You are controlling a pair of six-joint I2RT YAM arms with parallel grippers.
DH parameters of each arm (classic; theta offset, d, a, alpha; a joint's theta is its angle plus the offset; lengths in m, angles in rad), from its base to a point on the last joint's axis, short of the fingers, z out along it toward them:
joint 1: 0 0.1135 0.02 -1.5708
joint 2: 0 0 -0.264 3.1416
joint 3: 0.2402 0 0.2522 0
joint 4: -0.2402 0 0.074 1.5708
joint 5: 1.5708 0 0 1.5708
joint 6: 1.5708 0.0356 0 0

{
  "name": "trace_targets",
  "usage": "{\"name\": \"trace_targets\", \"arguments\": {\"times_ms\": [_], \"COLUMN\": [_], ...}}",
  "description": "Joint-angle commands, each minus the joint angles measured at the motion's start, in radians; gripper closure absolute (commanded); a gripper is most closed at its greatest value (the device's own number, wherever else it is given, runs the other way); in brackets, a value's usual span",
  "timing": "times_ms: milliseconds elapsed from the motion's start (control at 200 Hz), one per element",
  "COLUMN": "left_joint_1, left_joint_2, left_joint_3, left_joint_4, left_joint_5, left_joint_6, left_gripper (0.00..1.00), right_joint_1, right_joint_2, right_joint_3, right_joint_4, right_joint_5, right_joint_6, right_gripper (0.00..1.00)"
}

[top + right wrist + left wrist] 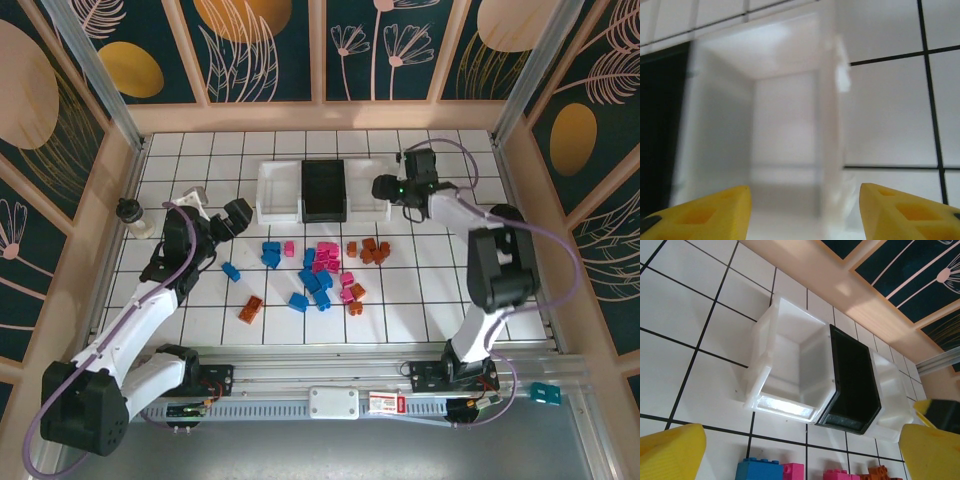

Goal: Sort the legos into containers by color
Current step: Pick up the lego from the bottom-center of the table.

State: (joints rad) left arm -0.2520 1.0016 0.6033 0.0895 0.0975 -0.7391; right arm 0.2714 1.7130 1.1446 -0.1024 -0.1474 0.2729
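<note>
The legos (320, 272), in blue, pink and orange-brown, lie scattered mid-surface (440, 290), on the near side of three bins. The left white bin (278, 190), black bin (324, 190) and right white bin (790, 125) stand touching in a row, each with its long axis running away from the arms. The right pincer (385, 187) hovers over the right white bin, fingers parted, holding nothing. The left pincer (237, 215), spread wide and empty, points toward the bins.

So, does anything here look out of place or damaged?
Nothing is damaged or spilled. One odd thing: a small pale cup with a dark lid stands alone by the left wall, apart from the blue, pink and orange plastic bricks and the three open plastic bins.
</note>
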Motion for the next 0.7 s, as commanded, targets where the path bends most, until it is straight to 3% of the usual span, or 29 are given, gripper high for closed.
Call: {"name": "trace_targets", "arguments": {"times_ms": [0, 190, 430, 691], "left_joint_1": [-0.006, -0.009, -0.007, -0.007], "left_joint_2": [-0.037, -0.065, -0.081, -0.074], "left_joint_3": [-0.033, -0.084, -0.107, -0.116], "left_joint_4": [-0.026, -0.022, -0.027, -0.02], "left_joint_5": [0.014, 0.01, -0.012, -0.018], "left_joint_6": [-0.021, -0.029, -0.032, -0.037], "left_gripper": [0.01, 0.01, 0.01, 0.01], "right_joint_1": [0.092, 0.308, 0.559, 0.686], "right_joint_2": [-0.161, -0.391, -0.572, -0.513], "right_joint_3": [-0.179, -0.453, -0.628, -0.644], "right_joint_4": [0.118, 0.078, -0.108, -0.076], "right_joint_5": [0.084, 0.181, 0.299, 0.281], "right_joint_6": [0.071, 0.148, 0.311, 0.355], "right_gripper": [0.4, 0.38, 0.36, 0.32]}}
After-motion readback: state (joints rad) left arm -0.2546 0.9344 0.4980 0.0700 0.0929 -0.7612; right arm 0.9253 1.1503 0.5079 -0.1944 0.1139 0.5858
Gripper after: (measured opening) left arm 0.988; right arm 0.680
